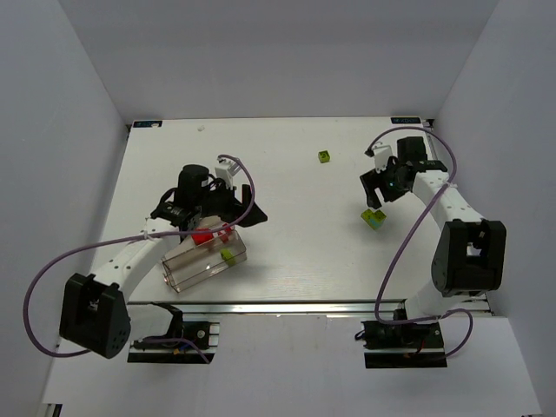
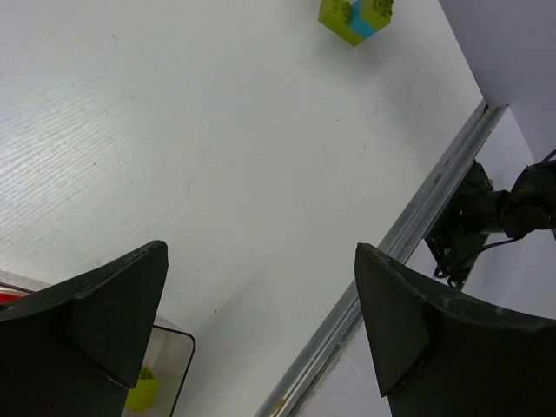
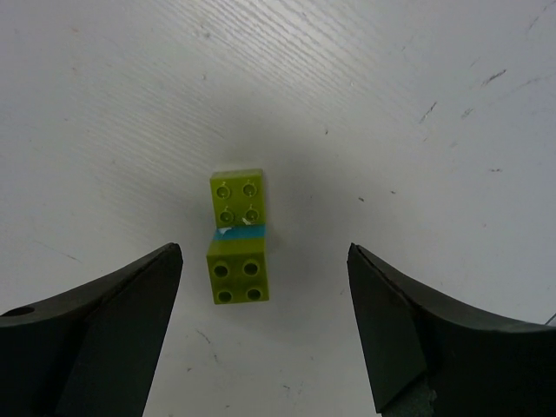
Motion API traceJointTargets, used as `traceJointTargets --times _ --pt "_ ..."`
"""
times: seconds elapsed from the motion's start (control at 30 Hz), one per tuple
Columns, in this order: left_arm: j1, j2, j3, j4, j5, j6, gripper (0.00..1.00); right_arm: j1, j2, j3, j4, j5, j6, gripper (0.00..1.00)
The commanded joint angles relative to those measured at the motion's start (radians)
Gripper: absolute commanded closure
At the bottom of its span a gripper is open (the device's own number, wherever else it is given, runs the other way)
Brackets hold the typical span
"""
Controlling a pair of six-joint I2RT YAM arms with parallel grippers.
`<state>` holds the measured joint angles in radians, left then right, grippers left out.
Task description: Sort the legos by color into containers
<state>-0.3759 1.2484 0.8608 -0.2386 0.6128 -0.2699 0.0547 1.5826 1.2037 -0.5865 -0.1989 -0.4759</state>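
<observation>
A stack of lime-green and cyan legos (image 3: 238, 271) lies on its side on the white table, between and just beyond the tips of my open right gripper (image 3: 263, 252), untouched. From above, that stack (image 1: 374, 218) sits just in front of the right gripper (image 1: 380, 193). A small green lego (image 1: 324, 156) lies alone farther back. The clear containers (image 1: 193, 271) hold a red lego (image 1: 204, 236) and a green lego (image 1: 228, 255). My left gripper (image 1: 211, 222) hovers over them, open and empty (image 2: 261, 252); the green lego (image 2: 141, 391) shows by its left finger.
The metal rail of the table's near edge (image 2: 408, 234) runs diagonally under the left gripper's right finger. The right arm's base mount (image 2: 473, 226) sits beyond it. White walls enclose the table on three sides.
</observation>
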Motion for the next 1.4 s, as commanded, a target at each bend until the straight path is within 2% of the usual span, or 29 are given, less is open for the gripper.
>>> traceJointTargets --times 0.0,0.53,0.93,1.03,1.13,1.23,1.27,1.37 --pt "0.000 -0.095 -0.009 0.045 0.004 0.043 0.02 0.005 0.028 0.019 -0.065 0.052 -0.043 0.18" --pt "0.000 -0.116 -0.020 0.030 -0.016 0.052 0.02 0.034 0.134 0.007 -0.133 0.032 -0.132 0.22" --pt "0.000 -0.119 -0.020 0.025 -0.024 0.049 0.02 0.062 0.152 -0.026 -0.108 0.115 -0.150 0.31" --pt "0.000 -0.119 -0.022 0.027 -0.024 0.049 0.02 0.068 0.149 -0.030 -0.093 0.127 -0.150 0.37" --pt "0.000 -0.118 -0.020 0.027 -0.022 0.049 0.02 0.073 0.157 -0.030 -0.095 0.128 -0.145 0.37" --pt "0.000 -0.118 -0.020 0.027 -0.025 0.049 0.02 0.077 0.157 -0.039 -0.079 0.128 -0.145 0.44" --pt "0.000 -0.118 -0.022 0.028 -0.024 0.047 0.02 0.077 0.149 -0.041 -0.075 0.128 -0.145 0.53" --pt "0.000 -0.118 -0.023 0.032 -0.018 0.046 0.02 0.077 0.145 -0.038 -0.081 0.119 -0.145 0.69"
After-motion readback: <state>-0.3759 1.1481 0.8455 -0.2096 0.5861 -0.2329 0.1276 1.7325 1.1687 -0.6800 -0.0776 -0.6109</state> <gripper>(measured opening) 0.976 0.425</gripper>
